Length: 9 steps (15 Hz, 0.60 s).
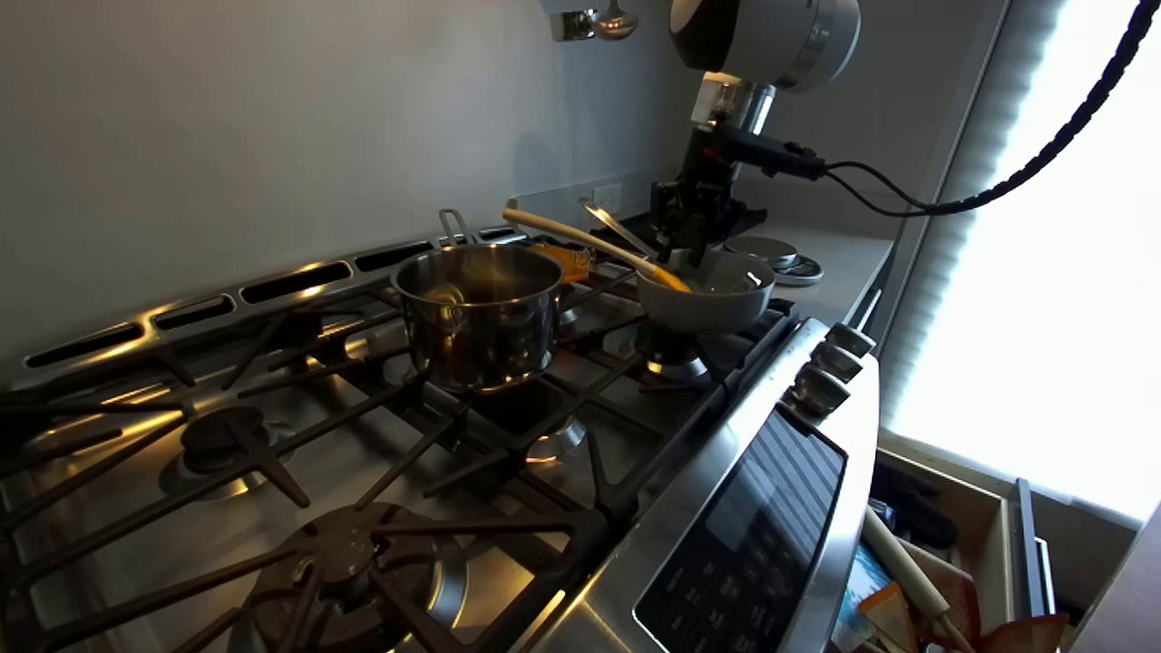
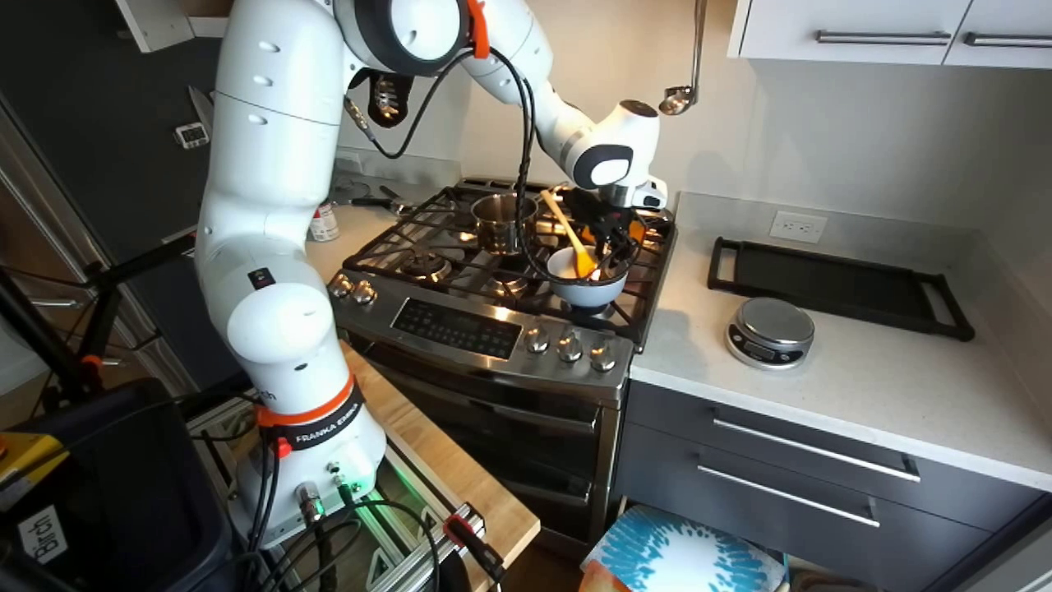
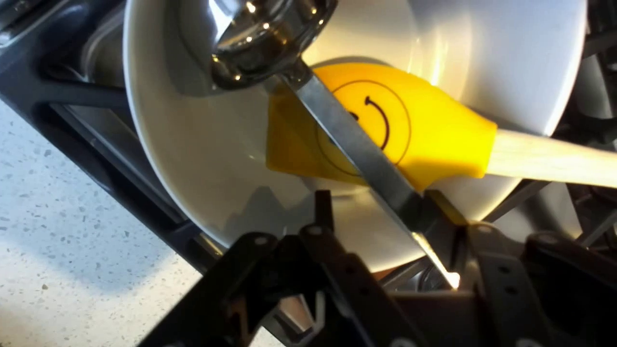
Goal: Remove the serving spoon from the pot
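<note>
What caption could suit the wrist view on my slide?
Open gripper at the bowl, where a ladle crosses a smiley spatula.

Wore smooth white shells (image 2: 275, 74) on the arm (image 2: 263, 181), with a round black-rimmed cap (image 2: 423, 25) at eleven o'clock in an exterior view and an orange strap (image 2: 478, 29) at twelve, by black cables (image 2: 526, 156). Bore an orange ring (image 2: 283, 418) at eight o'clock, a black band (image 2: 329, 426) printed FRANKA EMIKA in white, and green light among the plugs (image 2: 311, 497) of the white base (image 2: 362, 454). Carried a braided-looking black cable (image 1: 1079, 118) at two o'clock in an exterior view, and a silvery collar (image 1: 735, 102) at one. Ended in a black gripper (image 3: 383, 207) with grey screw heads (image 3: 261, 240) at seven o'clock and small round holes (image 3: 503, 269) at four in the wrist view.
</note>
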### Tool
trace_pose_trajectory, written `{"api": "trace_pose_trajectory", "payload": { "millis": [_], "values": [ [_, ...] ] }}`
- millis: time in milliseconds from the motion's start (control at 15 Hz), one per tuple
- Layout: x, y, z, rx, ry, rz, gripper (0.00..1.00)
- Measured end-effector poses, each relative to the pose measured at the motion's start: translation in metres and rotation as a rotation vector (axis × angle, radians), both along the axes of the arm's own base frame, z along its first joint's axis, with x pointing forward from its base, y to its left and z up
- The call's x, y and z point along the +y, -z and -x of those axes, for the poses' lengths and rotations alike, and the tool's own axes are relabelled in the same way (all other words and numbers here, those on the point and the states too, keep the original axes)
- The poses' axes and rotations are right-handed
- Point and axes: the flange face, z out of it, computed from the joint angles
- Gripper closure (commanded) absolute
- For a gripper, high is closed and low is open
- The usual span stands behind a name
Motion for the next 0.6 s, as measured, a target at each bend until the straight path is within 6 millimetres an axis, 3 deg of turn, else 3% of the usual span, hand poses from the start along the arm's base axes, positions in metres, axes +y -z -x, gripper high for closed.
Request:
{"api": "trace_pose_trajectory", "payload": {
  "millis": [200, 467, 600],
  "values": [
    [0.005, 0.000, -0.001, -0.001, -0.012, -0.003, 0.51],
    [0.014, -0.003, -0.001, -0.008, -0.039, -0.009, 0.42],
    [0.018, -0.007, -0.001, -0.013, -0.049, -0.012, 0.44]
  ]
}}
